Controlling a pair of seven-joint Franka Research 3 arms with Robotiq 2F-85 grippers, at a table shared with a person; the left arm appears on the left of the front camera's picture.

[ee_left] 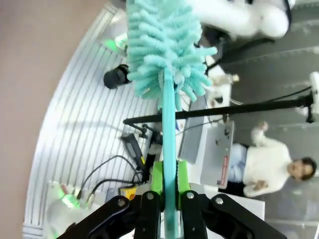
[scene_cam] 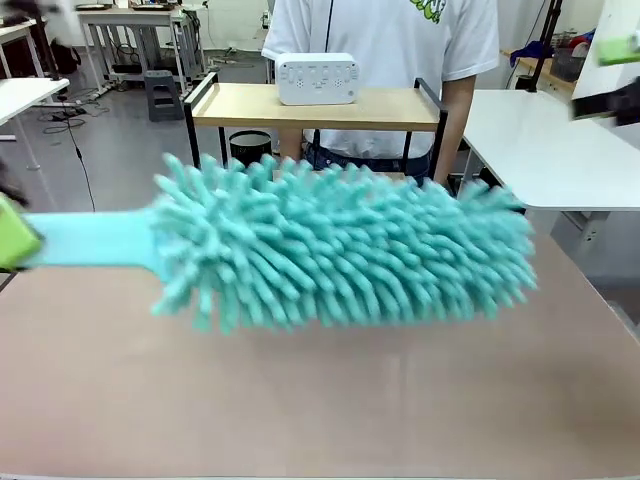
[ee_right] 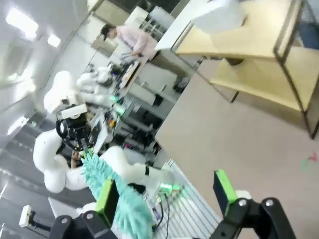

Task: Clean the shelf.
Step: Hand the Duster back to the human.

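Right up against the front camera was a teal microfiber duster (scene_cam: 340,250), fluffy head stretched across the middle above the brownish table (scene_cam: 320,400). Its flat handle ran off to the picture's left, where the left end effector (ee_left: 169,199) had it pinched tight between the green pads (ee_left: 157,175), pretty clear from the wrist cam. The right end effector (ee_right: 167,191) was spread wide with nothing in it, up at the right edge of the front view. The shelf (scene_cam: 315,105) sat at the far side of the table, a white power strip (scene_cam: 316,78) resting on its top board. A person (scene_cam: 385,40) in a white tee stood just behind it.
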